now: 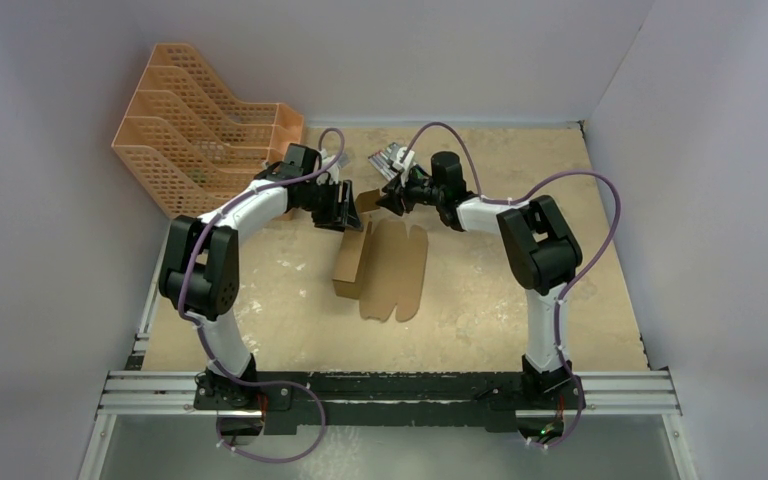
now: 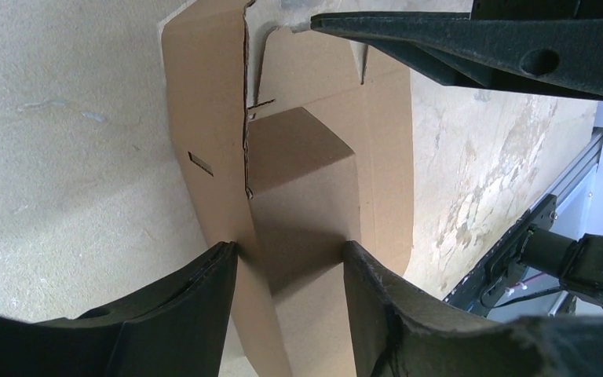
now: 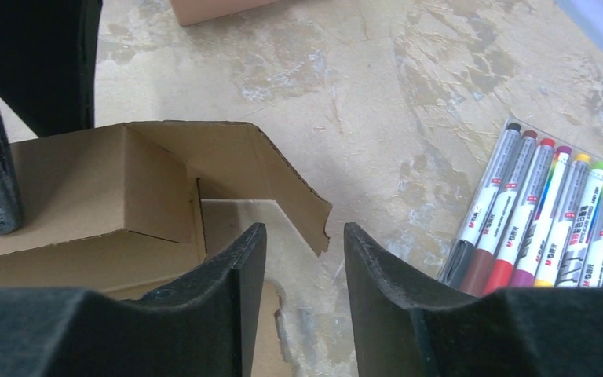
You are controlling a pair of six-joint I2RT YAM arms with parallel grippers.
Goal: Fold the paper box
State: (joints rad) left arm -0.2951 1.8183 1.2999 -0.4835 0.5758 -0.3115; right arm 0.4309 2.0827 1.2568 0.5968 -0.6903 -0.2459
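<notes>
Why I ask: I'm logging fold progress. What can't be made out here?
Top view: far end of the paper box, hidden under the left gripper and right gripper.
Left wrist: box's near end, behind the gripper, cut by the bottom edge.
Right wrist: marker pack, cut by the right edge; print too small.

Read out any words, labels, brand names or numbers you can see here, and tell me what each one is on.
No text here can be read with certainty.
On the marker pens: small dark print on the barrels, too small and blurred to read.
On the paper box: plain brown, no text.
On the orange file rack: no text visible.
</notes>
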